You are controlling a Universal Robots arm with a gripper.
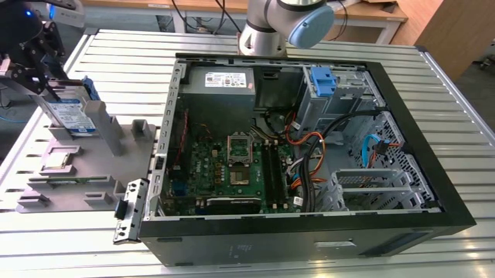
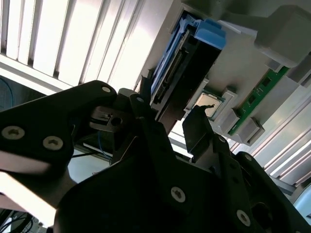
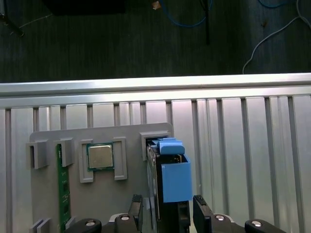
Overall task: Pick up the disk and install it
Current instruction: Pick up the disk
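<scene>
1. Silver metal slats make the bench (image 1: 464,104). At its near edge lies a black computer case (image 1: 270,249) with the side open.
2. Inside the case there are a green motherboard (image 1: 232,168), a grey power-supply box (image 1: 224,81) in the far corner, and beside it a blue caddy (image 1: 323,81).
3. A grey tray (image 1: 77,179) lies just beside the case, toward the bench edge on the exterior view's left. A processor chip (image 3: 101,156) sits flat in one pocket of the tray. A green memory stick (image 3: 62,189) stands on its edge in a slot near the chip.
4. The disk (image 1: 76,119) stands upright on its edge in a slot at the far side of this tray, toward the bench's far corner on the exterior view's left. In the first wrist view its blue carrier (image 3: 172,174) faces the camera.
5. The gripper (image 1: 48,87) hangs over the disk. In both wrist views the two black fingers (image 3: 136,206) are spread apart with the disk between them, one on each flat side. They are very near its faces, but I cannot tell if they touch it, and the disk sits in its slot.
6. The base of the arm (image 1: 263,35) stands at the far edge of the bench, behind the case.
</scene>
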